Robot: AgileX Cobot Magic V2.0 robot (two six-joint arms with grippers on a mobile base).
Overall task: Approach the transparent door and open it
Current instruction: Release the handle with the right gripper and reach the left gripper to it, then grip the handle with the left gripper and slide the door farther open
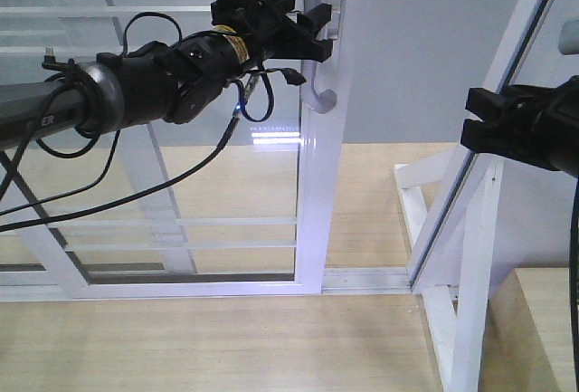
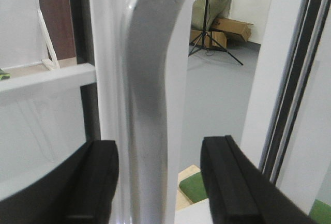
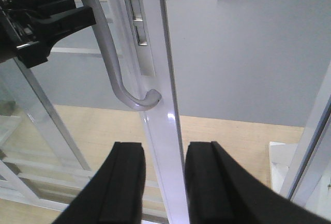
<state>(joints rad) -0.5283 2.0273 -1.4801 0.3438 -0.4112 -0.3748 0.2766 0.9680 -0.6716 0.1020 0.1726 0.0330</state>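
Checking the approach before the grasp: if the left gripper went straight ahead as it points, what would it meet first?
The grey pull handle, which stands between the open fingers of the left gripper. It would likely come before the stile of the transparent door behind it, though depth is unclear.

The grey curved tubular pull handle [image 2: 149, 79] stands upright between the black padded fingers [image 2: 227, 182] of the left gripper [image 2: 159, 182] — jaws spread, a gap beside the right finger. Behind it runs the glossy white stile of the transparent door [image 2: 103, 53] — a thin white horizontal bar [image 2: 46, 76] branches left.
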